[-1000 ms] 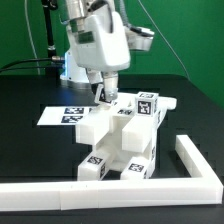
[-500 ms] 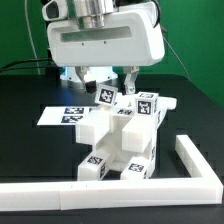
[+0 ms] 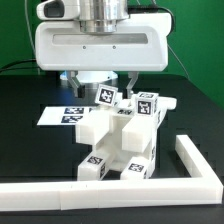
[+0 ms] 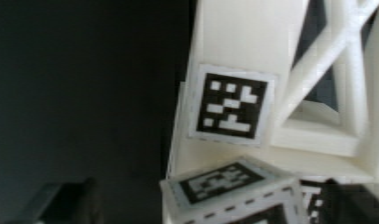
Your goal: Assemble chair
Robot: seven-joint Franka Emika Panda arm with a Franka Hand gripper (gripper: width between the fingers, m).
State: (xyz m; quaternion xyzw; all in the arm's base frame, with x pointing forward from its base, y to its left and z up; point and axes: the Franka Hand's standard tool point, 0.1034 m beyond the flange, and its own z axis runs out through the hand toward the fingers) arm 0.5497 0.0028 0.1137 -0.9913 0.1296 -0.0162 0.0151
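Note:
The white chair [image 3: 120,140] lies on its back on the black table, built of tagged blocks, with its legs toward the exterior camera. A cube-topped post [image 3: 107,97] rises at its back beside a second tagged cube [image 3: 147,105]. My gripper [image 3: 102,82] hangs right above the post with its wide hand facing the camera, and one dark finger [image 3: 130,80] shows beside the cube. In the wrist view the gripper [image 4: 200,200] is open: the post's tagged cube [image 4: 225,182] sits between the two dark fingers, which stand well apart. A tagged chair panel [image 4: 230,105] fills the view beyond.
The marker board [image 3: 62,115] lies flat behind the chair at the exterior view's left. The long white L-shaped rail [image 3: 190,160] runs along the front and up the exterior view's right side, close to the chair's base.
The hand has turned about a quarter turn above the post, from edge-on to broadside, and has sunk slightly. The chair has not moved.

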